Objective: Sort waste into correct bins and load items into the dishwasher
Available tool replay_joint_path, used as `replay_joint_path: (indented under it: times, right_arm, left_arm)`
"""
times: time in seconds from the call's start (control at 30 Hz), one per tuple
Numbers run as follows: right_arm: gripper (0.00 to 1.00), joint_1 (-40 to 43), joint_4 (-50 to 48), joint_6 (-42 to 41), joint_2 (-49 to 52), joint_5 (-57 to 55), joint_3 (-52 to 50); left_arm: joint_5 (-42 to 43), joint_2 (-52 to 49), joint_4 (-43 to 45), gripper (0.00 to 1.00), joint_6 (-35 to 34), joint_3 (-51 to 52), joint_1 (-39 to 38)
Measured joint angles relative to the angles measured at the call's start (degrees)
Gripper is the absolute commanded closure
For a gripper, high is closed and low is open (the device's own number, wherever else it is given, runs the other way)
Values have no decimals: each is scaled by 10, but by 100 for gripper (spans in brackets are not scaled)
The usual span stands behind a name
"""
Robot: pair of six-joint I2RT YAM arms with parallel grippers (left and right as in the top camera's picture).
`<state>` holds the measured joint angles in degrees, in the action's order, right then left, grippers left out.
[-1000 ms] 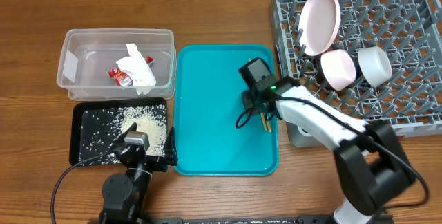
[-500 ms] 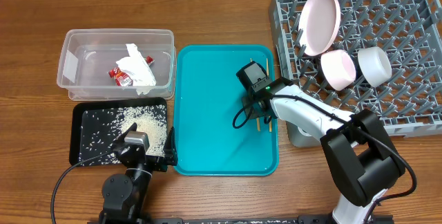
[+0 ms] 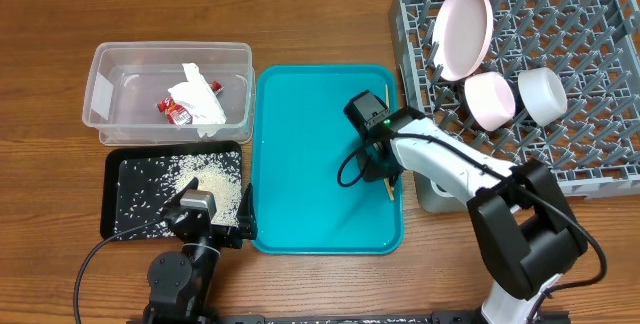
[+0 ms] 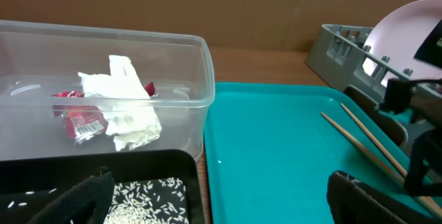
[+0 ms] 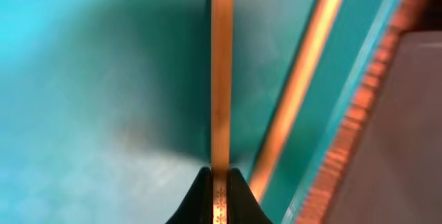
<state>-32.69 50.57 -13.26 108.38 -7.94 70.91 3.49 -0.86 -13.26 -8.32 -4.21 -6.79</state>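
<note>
a: where was the right gripper [image 3: 376,156]?

b: low over the right side of the teal tray [image 3: 300,164], and in the right wrist view its fingers were clenched on one chopstick [image 5: 221,79]. a second chopstick [image 5: 304,79] lay on the tray just right of it, near the tray's right rim.

a: and the left gripper [image 4: 221,186]?

b: at the near left of the counter [image 3: 320,14], above the black tray [image 3: 112,199], fingers spread wide and grasping nothing.

a: the waste?

b: the crumpled napkin [image 3: 200,99] and the red packet [image 3: 177,111] sat together in the clear tub [image 3: 100,84], far left. the rice [image 3: 205,184] was scattered over the black tray, heaped toward its right end.

a: the rack?

b: the grey dish rack [image 3: 600,114] stood at the far right. a plate [image 3: 465,29] leaned on edge among its pegs, with a pinkish bowl [image 3: 490,99] and a white bowl [image 3: 543,94] side by side just near of it.
</note>
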Motion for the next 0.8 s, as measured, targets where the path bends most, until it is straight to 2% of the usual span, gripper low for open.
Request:
replay_joint_path:
  times: [0.17,0.37,0.57,0.6,0.67,0.73,0.8]
  right_arm:
    - [96,12,30,0,-61,-20,74]
    - [96,85,11,10,-171,-59,132]
    - [96,145,11,32,-144,-71,118]
    - [91,148,13,34,-130,-71,113]
    - [75,151,19,42,-96,-73,105]
    - [67,151,21,53,-68,-75,99]
    - [65,150,26,58,-61,-78,99]
  left_arm:
    - [0,0,0,0,0,0,0]
    - [0,0,0,0,0,0,0]
    - [0,0,0,0,0,0,0]
    - [0,0,0,0,0,0,0]
    - [0,0,0,0,0,0,0]
    - [0,0,0,0,0,0,0]
    - [0,0,0,0,0,0,0]
